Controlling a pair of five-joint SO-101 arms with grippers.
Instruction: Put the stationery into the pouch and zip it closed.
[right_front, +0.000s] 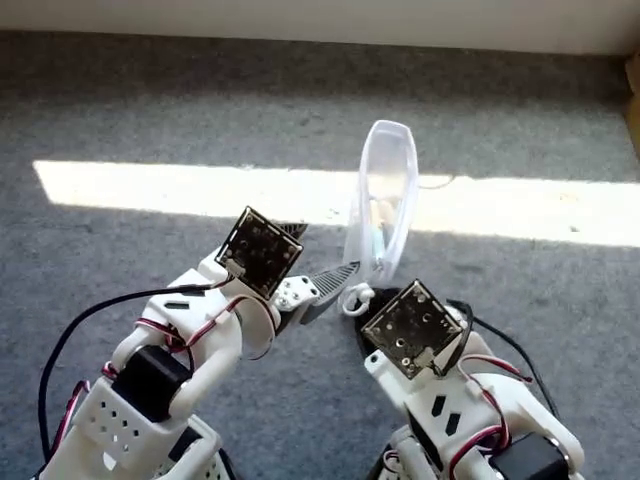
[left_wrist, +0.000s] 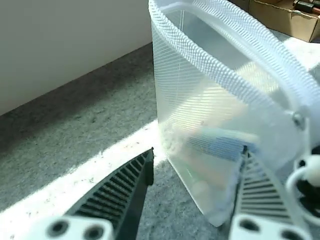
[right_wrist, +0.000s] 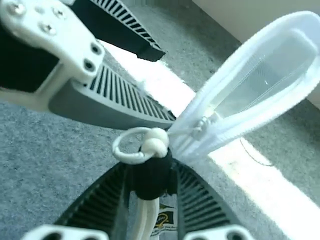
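- on the left side of the grey carpet (right_front: 120, 100), the left gripper (left_wrist: 196, 154) is released, its fingers spread wide. the lower corner of the pouch (left_wrist: 210, 100) sits just beside one finger, though i cannot tell whether they touch, and the other finger is well apart from it.
- the pouch hangs in the air between the two arms with its mouth gaping along the top. stationery (left_wrist: 222, 145) lies low inside, a blue and white shape blurred by the mesh.
- to the right, the right gripper (right_wrist: 150, 171) is clenched on the black zipper pull (right_wrist: 149, 187). the pull's white bead (right_wrist: 156, 141) and ring (right_wrist: 129, 146) sit just above the fingers, near the slider (right_wrist: 202, 125).
- the step in hand looks like the zipping. to do it well, the left claw should first pinch the pouch end nearest the slider so the fabric goes taut. the right should then draw the pull straight along the zip line rather than upward, or the soft pouch may fold and tip.
- a bright band of sunlight (right_front: 150, 185) crosses the carpet. a pale wall (right_front: 300, 15) runs along the far edge, and a cardboard box (left_wrist: 285, 17) sits beyond the pouch.
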